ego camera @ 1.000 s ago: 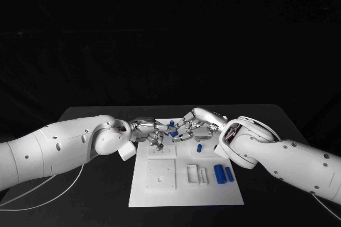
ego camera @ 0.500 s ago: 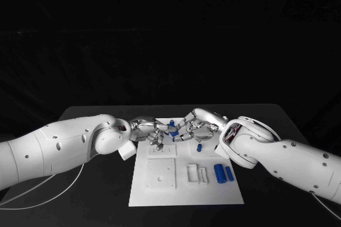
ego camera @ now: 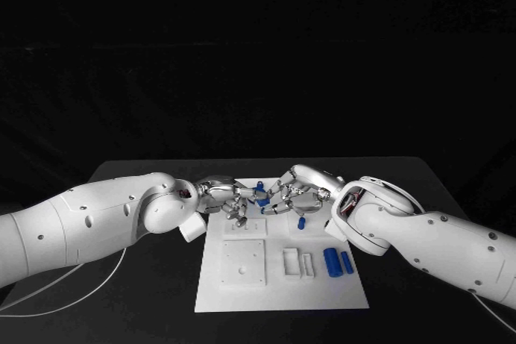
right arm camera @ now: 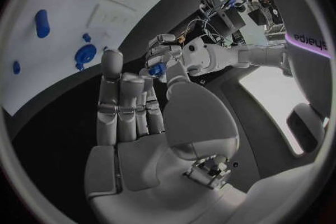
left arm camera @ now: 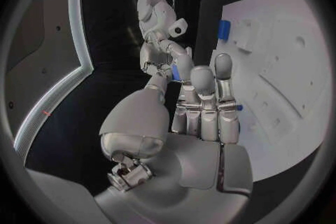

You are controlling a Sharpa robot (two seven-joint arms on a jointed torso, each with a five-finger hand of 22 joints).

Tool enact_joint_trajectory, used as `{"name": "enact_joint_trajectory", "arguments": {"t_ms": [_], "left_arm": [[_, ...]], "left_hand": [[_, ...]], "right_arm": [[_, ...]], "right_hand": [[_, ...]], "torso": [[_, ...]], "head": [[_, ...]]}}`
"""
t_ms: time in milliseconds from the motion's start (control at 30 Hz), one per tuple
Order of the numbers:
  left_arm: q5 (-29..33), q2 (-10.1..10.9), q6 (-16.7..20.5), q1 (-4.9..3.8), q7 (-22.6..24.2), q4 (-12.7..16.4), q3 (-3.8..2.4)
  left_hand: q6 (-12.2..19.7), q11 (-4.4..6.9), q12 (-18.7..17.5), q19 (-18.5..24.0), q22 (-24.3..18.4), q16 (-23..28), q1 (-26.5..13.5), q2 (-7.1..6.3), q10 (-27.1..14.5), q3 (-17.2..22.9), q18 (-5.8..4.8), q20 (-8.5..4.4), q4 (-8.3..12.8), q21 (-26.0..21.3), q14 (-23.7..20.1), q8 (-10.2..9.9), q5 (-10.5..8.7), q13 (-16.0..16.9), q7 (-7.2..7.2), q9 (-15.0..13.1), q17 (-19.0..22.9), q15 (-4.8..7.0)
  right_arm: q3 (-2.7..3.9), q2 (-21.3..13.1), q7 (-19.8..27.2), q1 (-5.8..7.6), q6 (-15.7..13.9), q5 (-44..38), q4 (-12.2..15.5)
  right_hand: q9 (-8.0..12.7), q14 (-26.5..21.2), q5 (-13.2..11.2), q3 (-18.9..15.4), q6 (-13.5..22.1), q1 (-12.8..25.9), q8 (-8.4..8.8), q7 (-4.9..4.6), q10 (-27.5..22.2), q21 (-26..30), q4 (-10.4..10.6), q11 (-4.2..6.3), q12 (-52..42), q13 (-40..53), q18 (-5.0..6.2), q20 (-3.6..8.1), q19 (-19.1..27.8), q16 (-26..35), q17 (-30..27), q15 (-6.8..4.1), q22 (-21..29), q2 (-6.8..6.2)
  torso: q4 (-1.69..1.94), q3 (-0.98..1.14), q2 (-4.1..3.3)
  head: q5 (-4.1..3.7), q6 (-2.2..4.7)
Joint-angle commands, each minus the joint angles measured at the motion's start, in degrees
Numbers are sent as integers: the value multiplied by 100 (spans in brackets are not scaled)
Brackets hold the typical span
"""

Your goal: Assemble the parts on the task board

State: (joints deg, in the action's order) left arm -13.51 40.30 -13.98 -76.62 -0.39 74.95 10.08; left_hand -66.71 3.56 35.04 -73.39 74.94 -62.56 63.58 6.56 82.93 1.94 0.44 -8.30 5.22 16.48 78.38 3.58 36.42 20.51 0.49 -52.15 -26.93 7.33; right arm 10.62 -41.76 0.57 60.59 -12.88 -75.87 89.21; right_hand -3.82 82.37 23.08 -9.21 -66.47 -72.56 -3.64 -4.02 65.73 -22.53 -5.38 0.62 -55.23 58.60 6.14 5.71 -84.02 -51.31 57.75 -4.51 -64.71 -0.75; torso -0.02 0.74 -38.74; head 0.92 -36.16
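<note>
At frame centre I hold one blue part (ego camera: 259,195) pinched between left hand (ego camera: 221,195) and right hand (ego camera: 292,194); I keep it upright above the task board (ego camera: 282,284).

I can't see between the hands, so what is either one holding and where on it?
A small blue part is pinched between the left hand and right hand; the exact grip point cannot be told.

Black table (ego camera: 140,292) with a white cable (ego camera: 65,303) across its near-left corner.
</note>
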Motion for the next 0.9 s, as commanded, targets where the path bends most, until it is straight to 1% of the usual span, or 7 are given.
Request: {"name": "enact_joint_trajectory", "arguments": {"t_ms": [33, 200, 233, 567, 800, 900], "left_arm": [[-79, -17, 235, -4, -147, 1, -3], [-108, -19, 328, -4, -227, -28, -3], [-110, -19, 341, -4, -238, -34, -3], [-119, -30, 445, -4, -282, -88, -3], [-119, -27, 476, -4, -290, -101, -3], [-115, -29, 472, -4, -290, -99, -3]], "left_hand": [[-37, 125, -16, -19, 105, 11, 76, -5, 339, 844, -39, -29, 818, -25, 9, 19, 31, -4, -32, 14, 8, 25], [-41, 126, -9, -25, 105, 10, 78, -7, 342, 847, -39, -30, 814, -20, 16, 20, 37, -5, -34, 24, 9, 27], [-41, 126, -9, -25, 105, 10, 78, -7, 342, 847, -39, -30, 814, -20, 16, 20, 37, -5, -34, 24, 9, 27], [-43, 128, -2, -29, 105, 8, 77, -8, 343, 847, -40, -32, 808, -18, 21, 20, 38, -6, -35, 26, 10, 28], [-45, 129, 1, -30, 104, 7, 77, -10, 344, 849, -40, -33, 807, -17, 23, 21, 40, -8, -36, 24, 10, 29], [-48, 129, 5, -32, 103, 5, 78, -11, 345, 851, -41, -34, 805, -16, 26, 22, 43, -9, -37, 21, 10, 30]], "right_arm": [[0, 7, 101, -2, 59, 79, 51], [-2, -5, 127, -2, 43, 97, 68], [-2, -7, 131, -2, 41, 100, 73], [-13, -28, 128, -2, 80, 101, 120], [-28, -36, 103, -2, 126, 59, 113], [-37, -28, 91, -2, 144, 39, 99]], "right_hand": [[-10, 15, 1, -3, -36, 0, 3, -6, 9, -20, -18, 24, -36, 4, 36, 2, -228, -17, 5, -16, -4, 36], [-9, 21, -1, -2, -38, 10, 5, -6, 17, -54, -41, 26, -42, 10, 35, 3, -230, -26, 15, -17, -16, 43], [-9, 21, -1, -2, -38, 10, 5, -6, 17, -54, -41, 26, -42, 10, 35, 3, -230, -26, 15, -17, -16, 43], [-9, 24, -1, 7, -55, 7, 3, 0, 29, -78, -71, 29, -59, 26, 33, 4, -229, -42, 33, -19, -26, 59], [-9, 24, -1, 7, -55, 7, 3, 0, 29, -78, -71, 29, -59, 26, 33, 4, -229, -42, 33, -19, -26, 59], [-8, 18, -2, 8, -60, 19, 5, 1, 18, -63, -102, 29, -47, 22, 34, 4, -224, -35, 35, -19, -21, 67]], "torso": [[0, 1, -3], [2, 1, 2], [2, 4, 2], [1, -3, 1], [4, -2, 0], [4, -4, 2]], "head": [[-8, -1], [-7, -9], [-6, -13], [-10, -12], [-10, -16], [-13, -16]]}}
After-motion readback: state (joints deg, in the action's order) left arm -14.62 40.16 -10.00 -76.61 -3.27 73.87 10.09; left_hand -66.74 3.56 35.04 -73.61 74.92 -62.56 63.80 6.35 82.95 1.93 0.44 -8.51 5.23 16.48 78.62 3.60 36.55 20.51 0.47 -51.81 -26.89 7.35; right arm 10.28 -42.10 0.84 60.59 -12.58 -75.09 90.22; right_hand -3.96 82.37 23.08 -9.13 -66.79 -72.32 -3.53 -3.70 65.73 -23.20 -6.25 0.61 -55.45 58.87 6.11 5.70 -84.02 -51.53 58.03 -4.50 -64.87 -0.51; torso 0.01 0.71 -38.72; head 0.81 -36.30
